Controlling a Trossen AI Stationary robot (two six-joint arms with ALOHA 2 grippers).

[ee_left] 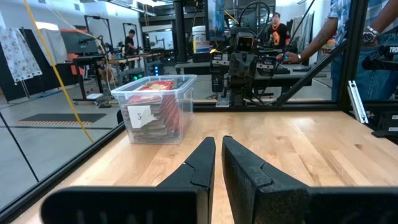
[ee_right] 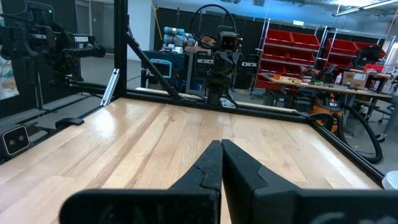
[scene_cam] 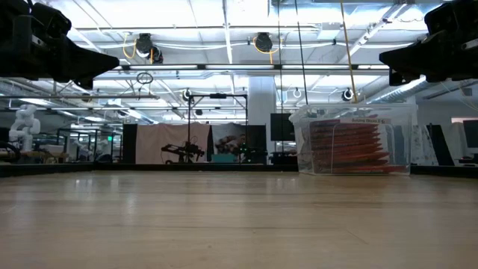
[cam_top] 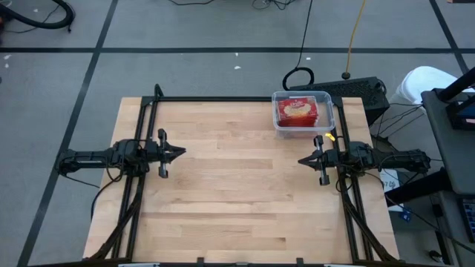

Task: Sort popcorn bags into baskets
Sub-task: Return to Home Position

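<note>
A clear plastic tub (cam_top: 303,113) stands on its base at the table's far right. Red popcorn bags (cam_top: 297,111) lie stacked inside it, the top one showing a cream popcorn picture. The low view shows the tub (scene_cam: 353,140) with the red stack (scene_cam: 349,147); the left wrist view shows it (ee_left: 155,107) too. My left gripper (cam_top: 182,153) (ee_left: 218,144) hovers shut over the table's left side, pointing right. My right gripper (cam_top: 301,160) (ee_right: 221,145) hovers shut at the right side, just nearer than the tub, pointing left. Neither holds anything.
Black frame rails (cam_top: 215,99) run along the far edge and down both sides of the table. Bare wood (cam_top: 237,185) lies between the two grippers and toward the near edge. People stand in the room beyond the table (ee_left: 323,37).
</note>
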